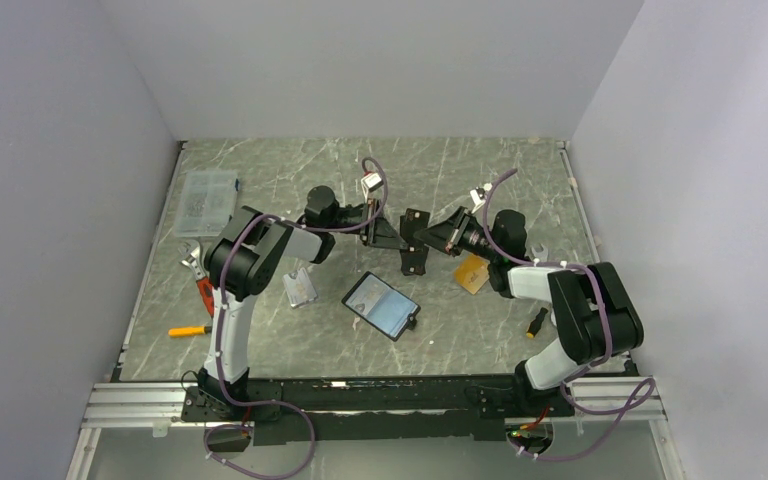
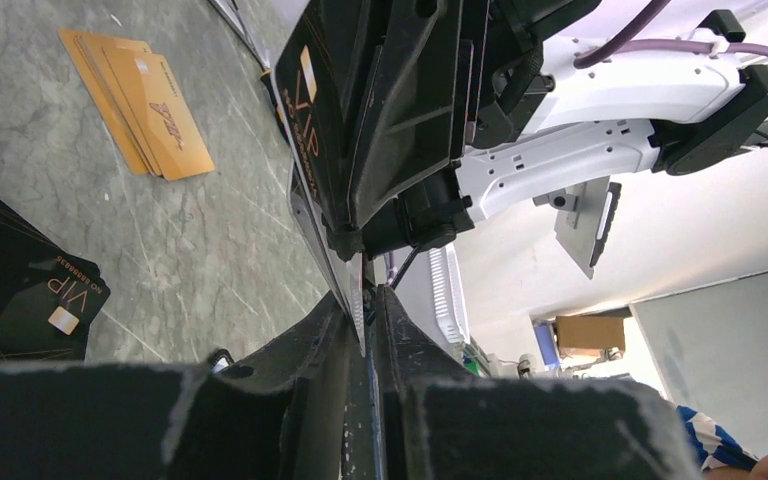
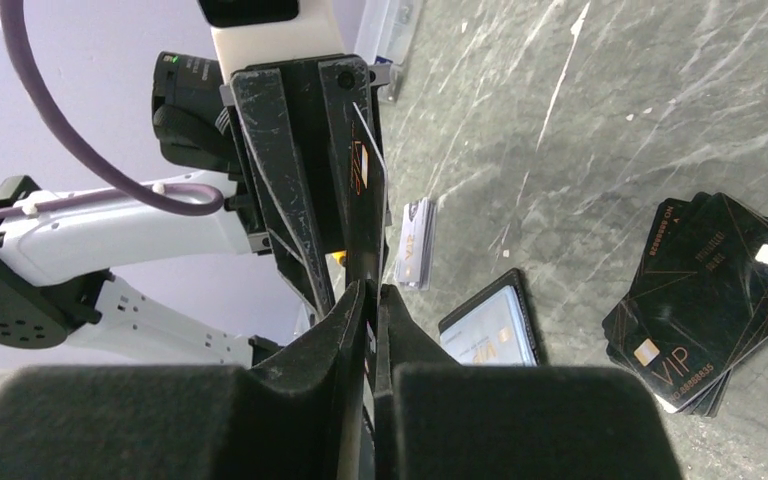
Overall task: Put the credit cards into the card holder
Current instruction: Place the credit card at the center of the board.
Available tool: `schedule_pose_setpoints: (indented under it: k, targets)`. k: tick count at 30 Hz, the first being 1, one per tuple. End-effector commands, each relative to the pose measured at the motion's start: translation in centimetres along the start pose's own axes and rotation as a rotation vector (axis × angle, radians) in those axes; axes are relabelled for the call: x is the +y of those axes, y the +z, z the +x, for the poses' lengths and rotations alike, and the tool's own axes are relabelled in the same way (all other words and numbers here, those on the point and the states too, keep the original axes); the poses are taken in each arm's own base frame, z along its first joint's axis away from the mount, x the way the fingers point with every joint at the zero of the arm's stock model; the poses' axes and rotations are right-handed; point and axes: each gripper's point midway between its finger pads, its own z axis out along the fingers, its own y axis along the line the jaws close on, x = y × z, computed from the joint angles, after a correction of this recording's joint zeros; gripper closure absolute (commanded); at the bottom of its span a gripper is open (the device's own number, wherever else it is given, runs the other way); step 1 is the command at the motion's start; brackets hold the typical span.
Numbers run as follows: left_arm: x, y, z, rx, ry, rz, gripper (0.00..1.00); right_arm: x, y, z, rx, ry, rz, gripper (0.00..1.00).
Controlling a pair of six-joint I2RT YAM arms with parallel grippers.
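- The right pincer (image 3: 372, 295) is clenched on one edge of a black card (image 3: 363, 200), which is held roughly flat in the air beyond the card holder (image 1: 380, 305).
- The left pincer (image 2: 365, 315) brackets the card's opposite edge with its fingers nearly together; whether it actually pinches, I cannot tell.
- The card holder lies open on the surface (image 1: 260, 180).
- A fan of orange cards (image 1: 472, 272) lies just right of the card holder, and a pile of black cards (image 3: 710, 290) lies beyond it.
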Motion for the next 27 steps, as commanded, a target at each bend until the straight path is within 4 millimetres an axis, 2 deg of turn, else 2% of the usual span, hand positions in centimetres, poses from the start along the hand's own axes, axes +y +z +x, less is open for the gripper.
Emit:
schedule_pose_setpoints:
  k: [1, 9, 15, 18, 23, 27]
  targets:
    - [-3.5, 0.3, 0.9, 0.083, 0.158, 0.074, 0.82, -3.4, -0.4, -1.9, -0.121, -0.017, 0.142, 0.92]
    - [-3.7, 0.3, 1.1, 0.096, 0.162, 0.073, 0.83, -3.8, -0.8, -2.0, -0.127, -0.029, 0.176, 0.88]
    - [-2.9, 0.2, 1.0, 0.097, 0.147, 0.049, 1.0, -3.4, -0.9, -2.2, -0.134, -0.035, 0.168, 0.88]
    - [-2.2, 0.0, 0.9, 0.088, 0.136, 0.025, 1.0, -3.4, -1.0, -2.2, -0.132, -0.034, 0.171, 0.88]
    - [0.2, -0.6, 0.3, 0.066, 0.109, -0.084, 1.0, -3.3, -1.5, -2.4, -0.142, -0.034, 0.174, 0.91]
    - [3.4, -1.2, 0.1, 0.078, 0.098, -0.241, 1.0, -3.1, -2.4, -2.5, -0.154, -0.038, 0.177, 0.99]
